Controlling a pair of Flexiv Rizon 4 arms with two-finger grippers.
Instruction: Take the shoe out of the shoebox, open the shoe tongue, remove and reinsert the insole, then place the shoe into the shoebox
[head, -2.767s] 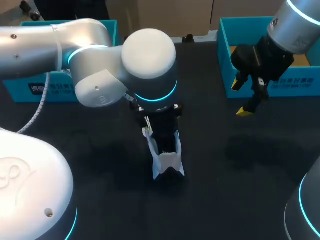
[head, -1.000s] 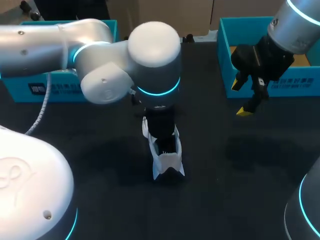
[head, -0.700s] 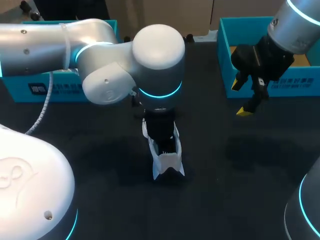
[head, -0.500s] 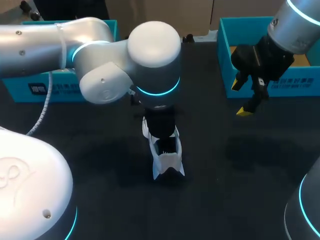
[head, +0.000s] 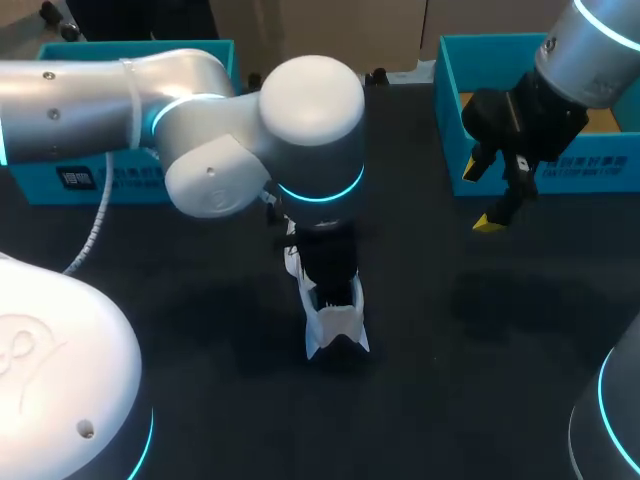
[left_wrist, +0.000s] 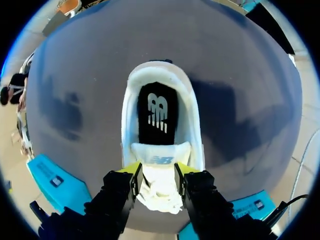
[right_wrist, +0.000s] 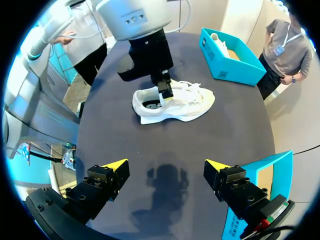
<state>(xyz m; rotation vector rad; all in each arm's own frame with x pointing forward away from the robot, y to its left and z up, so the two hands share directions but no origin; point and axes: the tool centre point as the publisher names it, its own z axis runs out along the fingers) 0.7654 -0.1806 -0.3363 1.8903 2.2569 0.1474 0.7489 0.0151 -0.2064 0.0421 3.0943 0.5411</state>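
Left claw (left_wrist: 158, 169) is pinching the tongue (left_wrist: 161, 154) of the shoe (left_wrist: 131, 115), out on the worktop (head: 450, 400). Right claw (right_wrist: 165, 167) open, hanging well clear. Tongue-opening step, I'd say; next I pull it back to expose the insole (left_wrist: 157, 112).

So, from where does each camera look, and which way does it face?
Head view: above and behind, looking down on the table; left arm and right arm show.
Left wrist view: looking down into the shoe; left gripper shut on the tongue.
Right wrist view: looking across the table at the shoe; right gripper open.
All three share the shoe.
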